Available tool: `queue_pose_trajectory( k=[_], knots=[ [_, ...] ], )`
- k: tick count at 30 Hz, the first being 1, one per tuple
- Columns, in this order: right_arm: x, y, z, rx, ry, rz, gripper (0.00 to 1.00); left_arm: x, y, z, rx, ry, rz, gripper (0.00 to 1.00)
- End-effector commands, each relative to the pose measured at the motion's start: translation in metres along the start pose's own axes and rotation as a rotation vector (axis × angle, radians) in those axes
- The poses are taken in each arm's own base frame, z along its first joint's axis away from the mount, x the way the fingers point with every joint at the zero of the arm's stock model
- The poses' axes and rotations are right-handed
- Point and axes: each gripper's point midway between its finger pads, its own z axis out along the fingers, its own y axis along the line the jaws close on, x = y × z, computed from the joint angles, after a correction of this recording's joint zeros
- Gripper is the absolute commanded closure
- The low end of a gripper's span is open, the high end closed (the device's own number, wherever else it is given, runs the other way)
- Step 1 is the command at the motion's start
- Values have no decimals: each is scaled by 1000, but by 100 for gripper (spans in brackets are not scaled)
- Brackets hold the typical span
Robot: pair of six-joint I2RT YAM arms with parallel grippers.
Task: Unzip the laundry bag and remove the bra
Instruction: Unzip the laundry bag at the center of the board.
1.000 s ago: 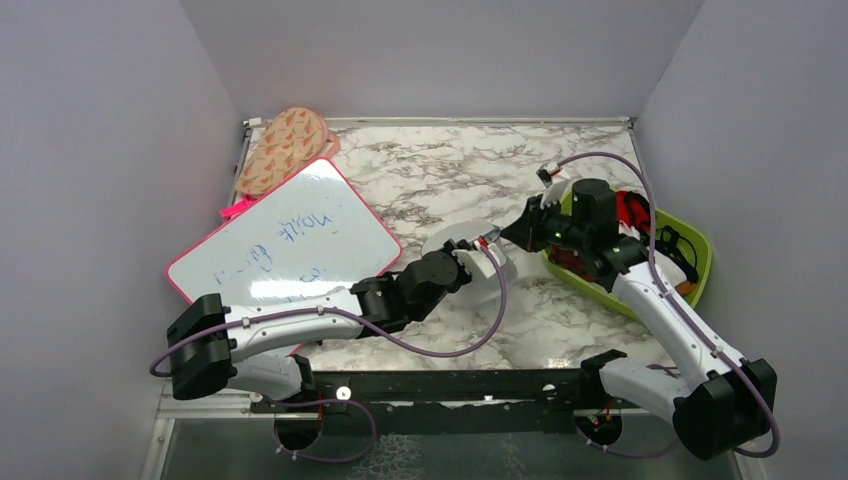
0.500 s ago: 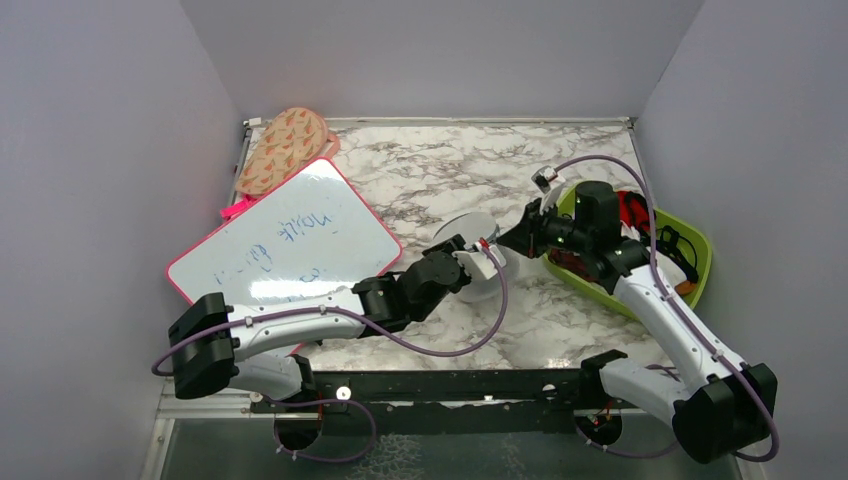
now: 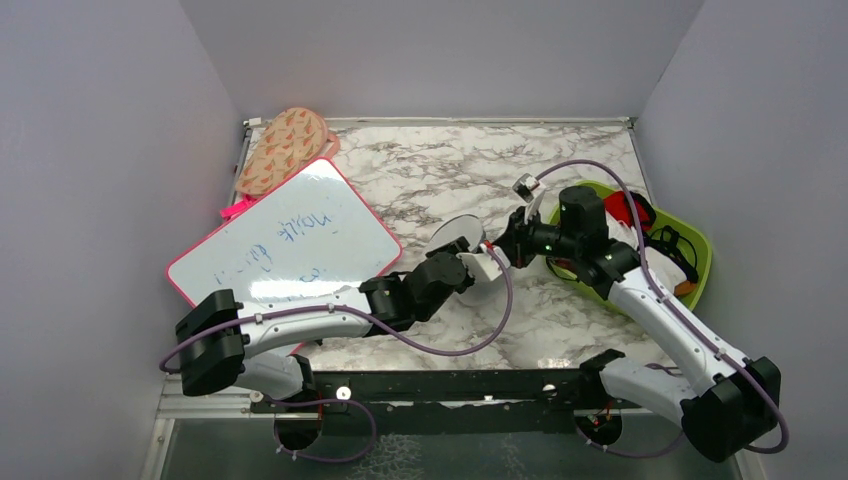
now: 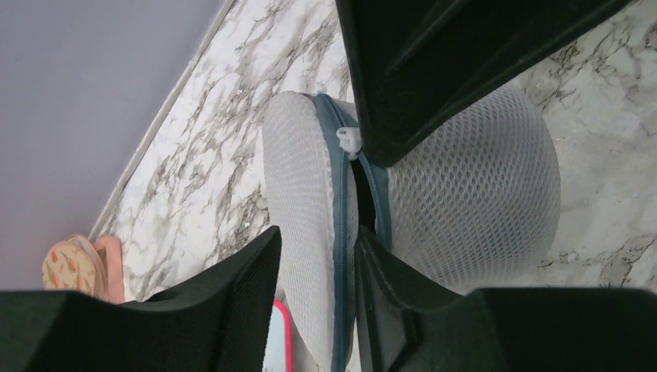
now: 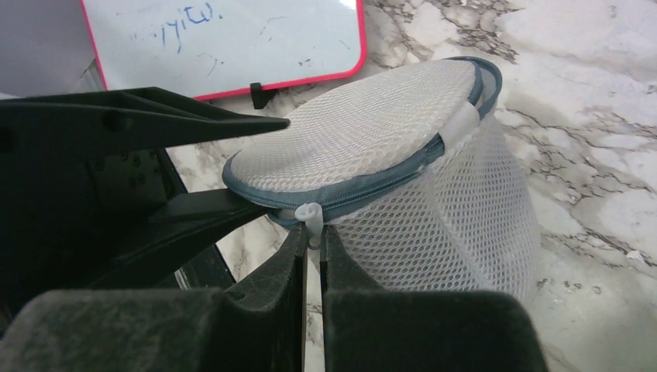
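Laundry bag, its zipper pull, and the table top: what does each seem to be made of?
Laundry bag: soft white mesh, matte, probably synthetic; open honeycomb holes and a sagging wall show it. Zipper pull: smooth, white, slightly shiny, likely plastic. Table top: white with grey veins like marble; stone or printed laminate cannot be told.

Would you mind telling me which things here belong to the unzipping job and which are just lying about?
In the job:
laundry bag
zipper pull, pinched by the right gripper
left gripper, closing around the bag's rim
bra: not visible

Lying about:
whiteboard
lime-green tray holding a red cloth
orange patterned pad
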Motion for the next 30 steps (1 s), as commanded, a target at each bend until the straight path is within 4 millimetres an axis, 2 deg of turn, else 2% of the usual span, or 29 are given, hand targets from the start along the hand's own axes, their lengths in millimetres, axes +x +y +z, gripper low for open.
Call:
queue_pose_trajectory(
  k=[1,5,9,17,30],
  knots=[
    [-10,13,4,-30,-32,-31,99,-12,8,0,-30,-15,-21,72],
    [-10,11,2,-13,-40,-27,99,-13,9,-2,-35,-24,-23,85],
    [-16,-1,-1,69,-66,-17,99,-12,14,-3,-55,-26,-22,100],
    [-19,-23,-7,178,-60,-13,99,-15,28,-10,-116,-47,-39,100],
    [-21,-33,-8,197,-76,-12,99,-36,46,-37,-136,-189,-82,100]
  ],
)
